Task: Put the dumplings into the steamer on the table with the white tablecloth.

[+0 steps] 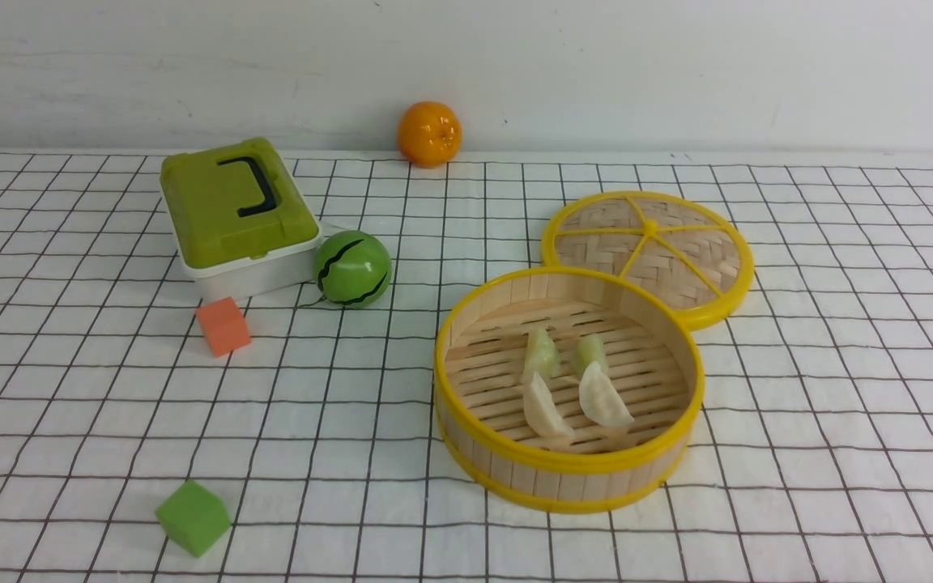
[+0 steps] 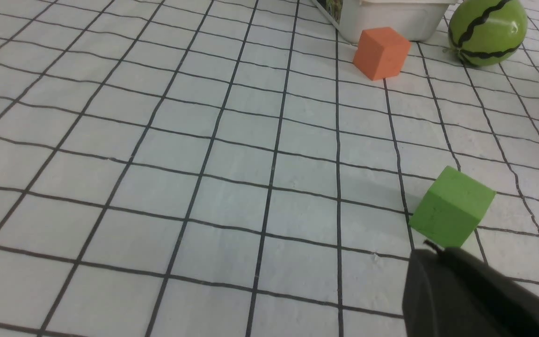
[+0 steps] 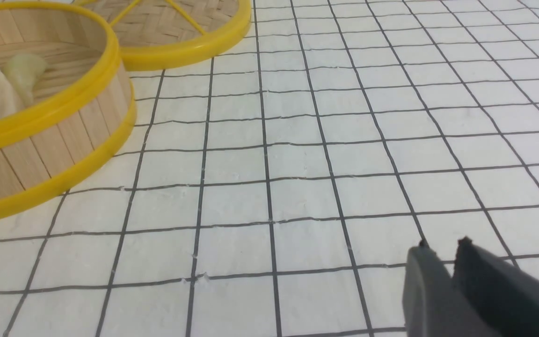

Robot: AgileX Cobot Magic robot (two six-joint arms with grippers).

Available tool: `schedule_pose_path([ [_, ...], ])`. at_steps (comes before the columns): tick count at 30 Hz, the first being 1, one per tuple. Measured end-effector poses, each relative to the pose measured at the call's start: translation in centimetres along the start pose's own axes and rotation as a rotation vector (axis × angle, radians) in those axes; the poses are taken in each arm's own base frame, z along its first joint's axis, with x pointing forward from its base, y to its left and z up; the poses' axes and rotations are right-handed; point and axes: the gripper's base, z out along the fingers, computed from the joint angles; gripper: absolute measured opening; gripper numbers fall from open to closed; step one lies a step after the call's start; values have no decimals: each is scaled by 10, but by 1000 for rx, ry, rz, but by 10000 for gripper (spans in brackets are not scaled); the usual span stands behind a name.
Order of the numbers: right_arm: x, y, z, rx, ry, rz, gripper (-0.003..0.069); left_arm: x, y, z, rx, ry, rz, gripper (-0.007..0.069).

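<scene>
dumplings (image 1: pixel 568 385): all four seen inside steamer (image 1: pixel 515 465), 4 o'clock of table centre | left gripper (image 2: pixel 438 252): pressed together, empty | right gripper (image 3: pixel 442 248): narrow gap, nothing pinched | risk: steamer could be clipped by a low arm sweep, spilling contents

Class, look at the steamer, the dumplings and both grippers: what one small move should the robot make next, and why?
Probably none beyond drawing the right gripper a little further from the steamer and resting. All four dumplings already lie on its slatted floor, none is left on the white tablecloth, and the right gripper, jaws slightly apart, holds nothing. The left gripper is shut and empty.
</scene>
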Motion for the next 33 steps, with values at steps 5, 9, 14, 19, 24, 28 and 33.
schedule_pose_path([
  [5, 0, 0, 0, 0, 0, -1, 97, 0, 0, 0, 0, 0, 0, -13],
  [9, 0, 0, 0, 0, 0, -1, 104, 0, 0, 0, 0, 0, 0, -13],
  [14, 0, 0, 0, 0, 0, -1, 111, 0, 0, 0, 0, 0, 0, -13],
  [19, 0, 0, 0, 0, 0, -1, 117, 0, 0, 0, 0, 0, 0, -13],
  [24, 0, 0, 0, 0, 0, -1, 123, 0, 0, 0, 0, 0, 0, -13],
  [28, 0, 0, 0, 0, 0, -1, 126, 0, 0, 0, 0, 0, 0, -13],
  [33, 0, 0, 0, 0, 0, -1, 132, 0, 0, 0, 0, 0, 0, -13],
])
